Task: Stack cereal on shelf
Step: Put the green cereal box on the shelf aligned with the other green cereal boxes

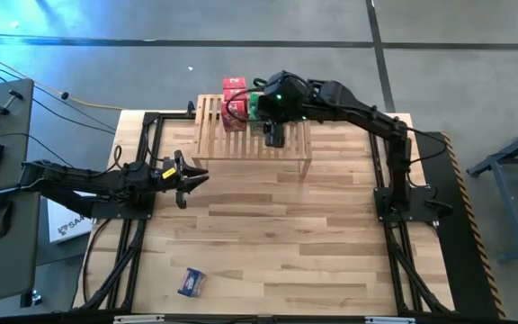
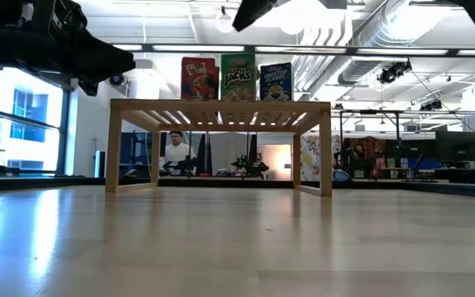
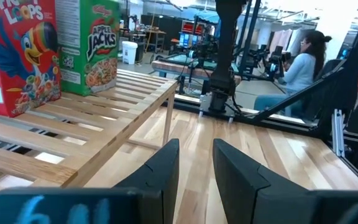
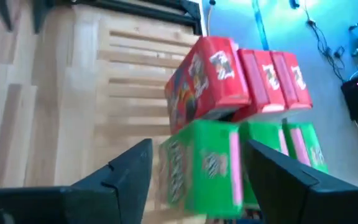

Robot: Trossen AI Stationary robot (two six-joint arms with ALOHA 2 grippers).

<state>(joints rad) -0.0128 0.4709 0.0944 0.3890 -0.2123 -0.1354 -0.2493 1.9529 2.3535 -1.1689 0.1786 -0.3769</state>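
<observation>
Right gripper [image 1: 272,135], jaws apart, hovers over red [image 4: 207,78] and green boxes [image 4: 201,168] on the shelf [image 1: 214,135]. One blue box [image 1: 192,283] lies on the table [image 1: 277,234], well apart. Left gripper [image 1: 190,176] waits, jaws slightly parted, empty. The boxes look light, stiff and easily toppled; grip the flat sides. Open room lies toward the shelf's right end.

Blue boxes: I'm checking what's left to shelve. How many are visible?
2 blue boxes: one upright on the shelf, one lying near the table front. More may be hidden.

Cereal boxes [image 2: 237,77] upright on shelf [image 2: 221,111] (one blue [image 1: 192,283] on the tabletop)
</observation>
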